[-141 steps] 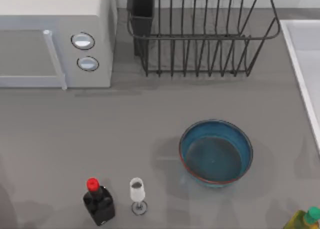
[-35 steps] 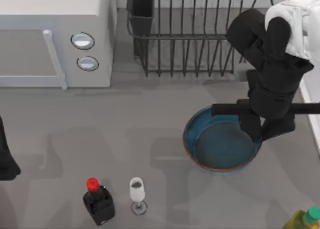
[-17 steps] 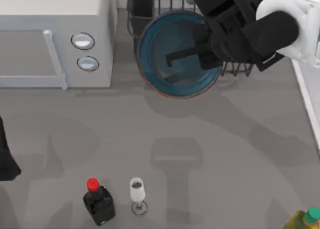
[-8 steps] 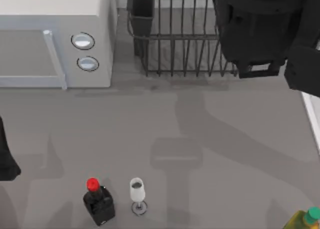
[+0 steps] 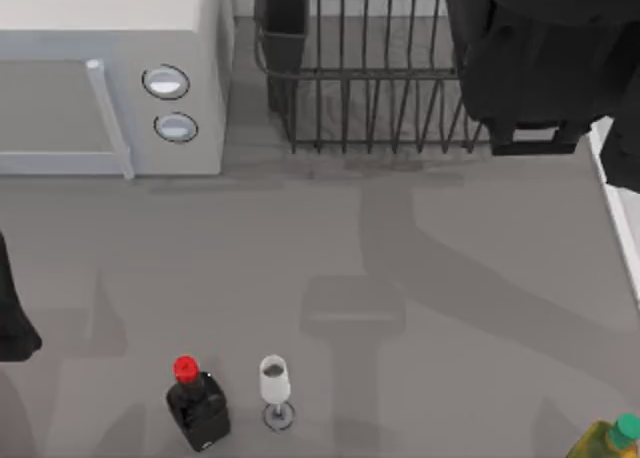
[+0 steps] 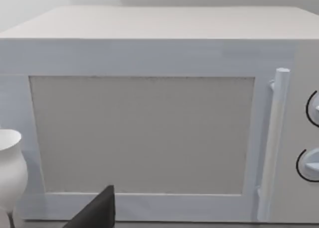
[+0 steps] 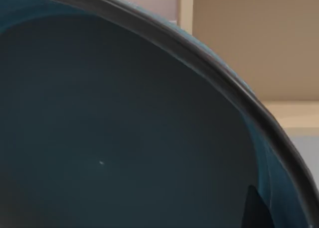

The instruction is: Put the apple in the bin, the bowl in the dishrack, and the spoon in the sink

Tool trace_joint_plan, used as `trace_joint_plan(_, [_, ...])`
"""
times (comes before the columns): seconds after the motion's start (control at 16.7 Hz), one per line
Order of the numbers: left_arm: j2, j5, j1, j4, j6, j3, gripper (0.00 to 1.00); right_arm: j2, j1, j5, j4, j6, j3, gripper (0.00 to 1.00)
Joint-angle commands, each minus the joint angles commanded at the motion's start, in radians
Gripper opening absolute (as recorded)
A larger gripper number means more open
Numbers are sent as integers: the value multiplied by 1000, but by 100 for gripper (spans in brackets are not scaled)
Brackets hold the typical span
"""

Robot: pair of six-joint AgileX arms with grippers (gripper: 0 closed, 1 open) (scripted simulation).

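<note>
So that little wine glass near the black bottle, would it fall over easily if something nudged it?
Probably, yes. The wine glass stands upright on a thin stem over a small round foot, so a push near its top would likely tip it. Its rounded bowl suggests it might then roll. It looks thin-walled, so possibly fragile. The black bottle stands close beside it and could get knocked too.

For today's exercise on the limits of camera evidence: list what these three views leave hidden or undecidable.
- Top view: the right arm covers the right end of the dishrack.
- Right wrist view: the bowl sits close to the lens; whether it rests in the rack cannot be told.
- Right gripper's grip: it holds the bowl; how firmly is undecidable.
- Left wrist view: the microwave blocks what lies behind it.
</note>
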Motion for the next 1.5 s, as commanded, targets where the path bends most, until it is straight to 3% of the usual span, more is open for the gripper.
trace_joint_plan(0.24, [0, 0, 0, 0, 0, 0, 100, 107, -62, -59, 110, -1, -5, 0])
trace_joint_plan(0.78, [0, 0, 0, 0, 0, 0, 100, 545, -352, -344, 662, -16, -91, 0])
trace_joint_plan(1.2, [0, 0, 0, 0, 0, 0, 100, 599, -400, -393, 724, -16, -107, 0])
trace_joint_plan(1.5, [0, 0, 0, 0, 0, 0, 100, 599, -400, -393, 724, -16, -107, 38])
